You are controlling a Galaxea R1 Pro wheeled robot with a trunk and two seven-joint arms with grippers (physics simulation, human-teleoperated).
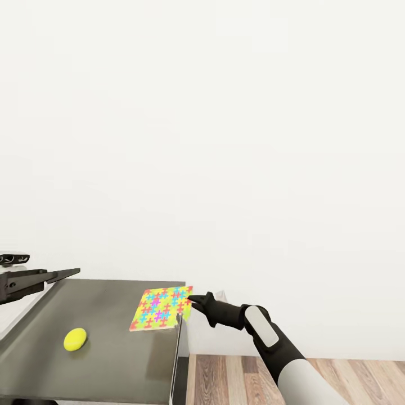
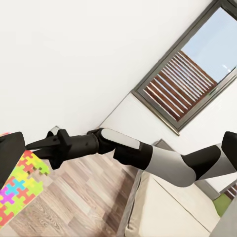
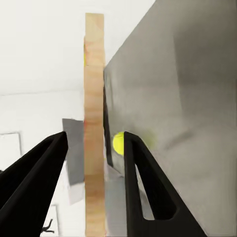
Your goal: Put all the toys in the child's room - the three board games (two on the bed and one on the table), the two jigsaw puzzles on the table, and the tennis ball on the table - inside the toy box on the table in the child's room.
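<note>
One jigsaw puzzle [image 1: 162, 308] is held up above the table [image 1: 112, 349] corner, its edge between the right gripper [image 1: 191, 301]'s fingers, nearer than the left arm.

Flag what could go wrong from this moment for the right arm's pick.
The jigsaw puzzle is lifted above the table, and the right gripper holds only its thin edge; a shallow pinch may slip and drop it to the floor. A nudge could also set the tennis ball rolling.

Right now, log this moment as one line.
right gripper: holding lifted jigsaw puzzle by its edge | left gripper: raised | tennis ball: on table
</note>
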